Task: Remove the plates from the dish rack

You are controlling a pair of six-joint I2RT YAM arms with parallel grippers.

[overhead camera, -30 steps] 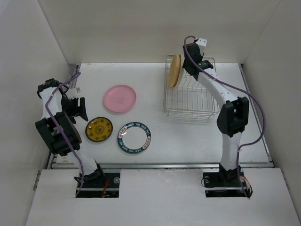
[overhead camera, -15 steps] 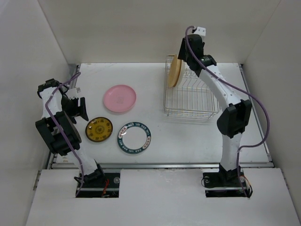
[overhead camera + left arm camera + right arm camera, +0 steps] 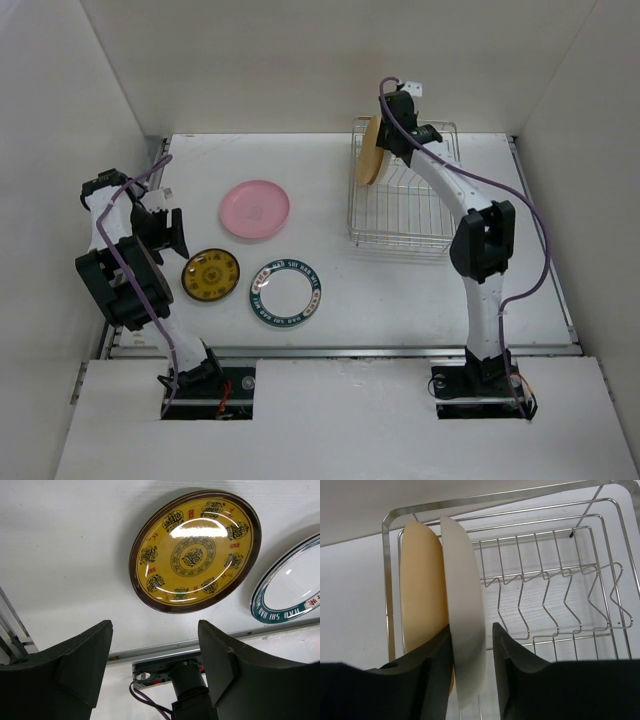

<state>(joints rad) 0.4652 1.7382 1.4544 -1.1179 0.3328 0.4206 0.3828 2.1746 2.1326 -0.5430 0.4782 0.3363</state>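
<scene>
No text fully legible. On yellow-patterned dark plate (image 3: pixel 196 550), beyond gap between left gripper (image 3: pixel 154 630) fingers: ring of dark medallions with seal-style characters, and small red characters between them, all unreadable. On teal-rimmed plate (image 3: pixel 285 612), beyond right-hand finger: white Latin-looking capitals along rim and one red character, upside down and partly cut off; blurred in top view too.

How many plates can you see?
5. Lying on the table: a pink plate, a dark yellow-patterned plate, a teal-rimmed plate. Standing in the dish rack: a tan plate and a white plate, the white straddled by the right gripper. From above, the white one is mostly hidden.
</scene>
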